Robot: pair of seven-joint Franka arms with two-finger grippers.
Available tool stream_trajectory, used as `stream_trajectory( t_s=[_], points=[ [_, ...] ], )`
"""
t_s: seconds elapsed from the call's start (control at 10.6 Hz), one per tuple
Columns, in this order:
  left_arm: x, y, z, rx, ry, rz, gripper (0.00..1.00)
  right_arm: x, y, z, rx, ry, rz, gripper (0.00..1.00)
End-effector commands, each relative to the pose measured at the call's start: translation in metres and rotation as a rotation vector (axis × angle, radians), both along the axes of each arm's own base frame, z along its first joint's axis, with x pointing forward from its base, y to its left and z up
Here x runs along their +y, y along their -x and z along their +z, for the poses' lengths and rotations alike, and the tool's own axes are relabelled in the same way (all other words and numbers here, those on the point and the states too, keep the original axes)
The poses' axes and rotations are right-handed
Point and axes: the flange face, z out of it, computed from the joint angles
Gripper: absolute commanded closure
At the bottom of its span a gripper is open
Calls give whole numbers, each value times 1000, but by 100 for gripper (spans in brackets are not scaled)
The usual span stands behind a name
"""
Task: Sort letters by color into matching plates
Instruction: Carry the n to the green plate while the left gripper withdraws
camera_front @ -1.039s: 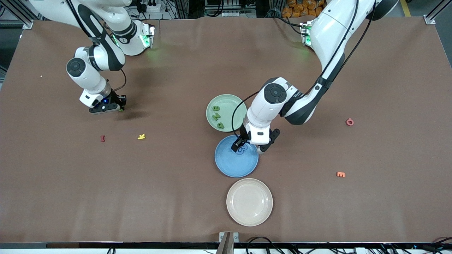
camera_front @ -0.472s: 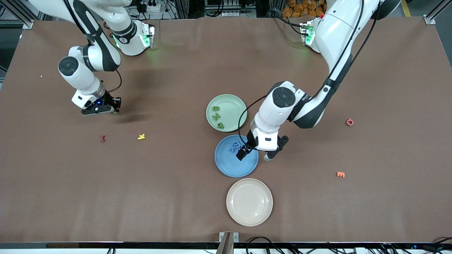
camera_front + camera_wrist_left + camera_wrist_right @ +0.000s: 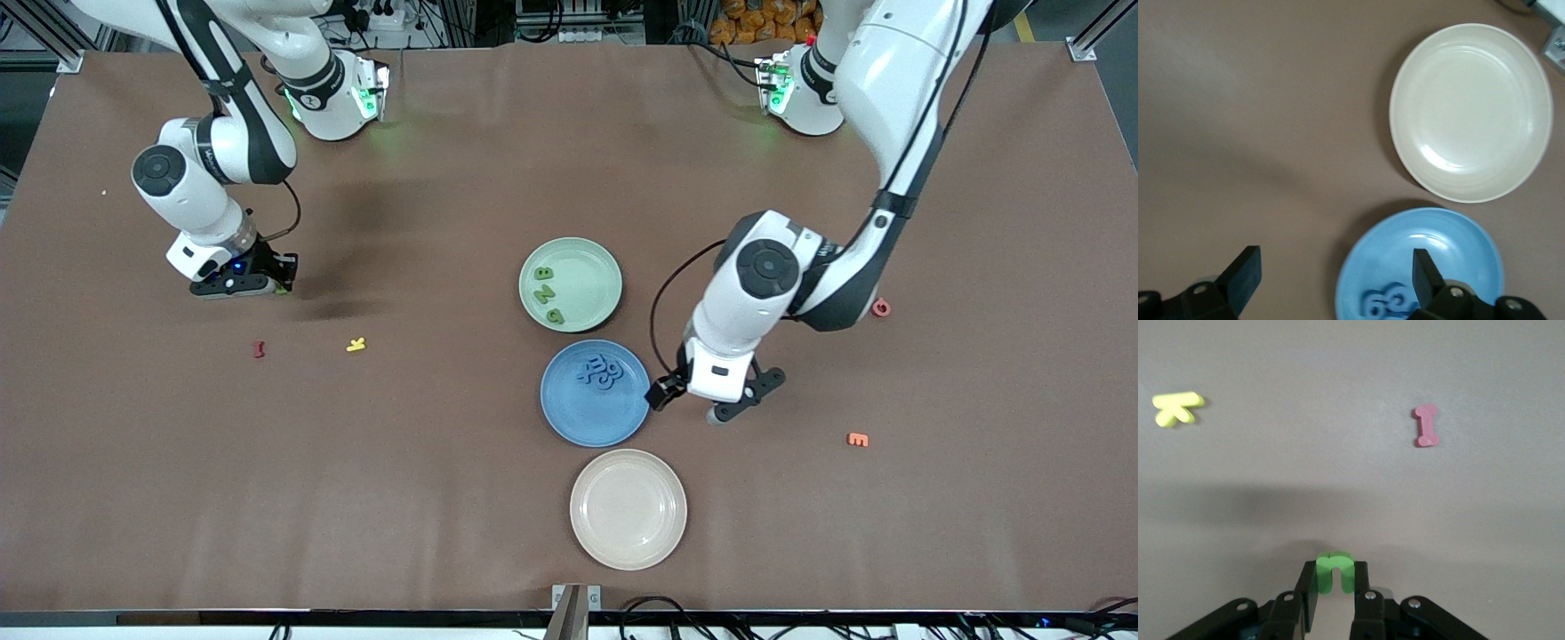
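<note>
The left gripper (image 3: 696, 407) hangs over bare table (image 3: 444, 498) just beside the blue plate (image 3: 578, 418), toward the left arm's end, its jaws spread wide with nothing between them. In that plate a cluster of blue letters (image 3: 602, 371) lies bunched at the rim nearest the green plate (image 3: 587, 276), which sits touching or almost touching it, farther from the front camera, and carries three green letters (image 3: 545, 292) in a row. A cream plate (image 3: 628, 508) lies nearer to the front camera than the blue one, just apart from it, with nothing in it; the left wrist view shows both the cream plate (image 3: 1471, 112) and the blue plate (image 3: 1431, 253) side by side. The right gripper (image 3: 258, 283) is toward the right arm's end of the table, its jaws pinching a green letter (image 3: 1334, 569). Nearer to the front camera than that gripper lie a red letter (image 3: 259, 349) and a yellow letter (image 3: 356, 344), well apart from each other. Toward the left arm's end, an orange letter (image 3: 857, 439) lies on open table, and another red letter (image 3: 881, 308) is partly hidden by the left arm's elbow.
</note>
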Motion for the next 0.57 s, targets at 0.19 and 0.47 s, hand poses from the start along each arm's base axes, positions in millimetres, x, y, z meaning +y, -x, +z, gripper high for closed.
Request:
stream_trajectory(
  t_s=[0.19,0.47],
  points=[
    [94,-7,36,160,-150,-393,0,89,-11,9,-28,-25,-192,100],
    [146,10,54,249,-203,-514,0,154,-16,12,-52,-54,-304,100]
  ],
)
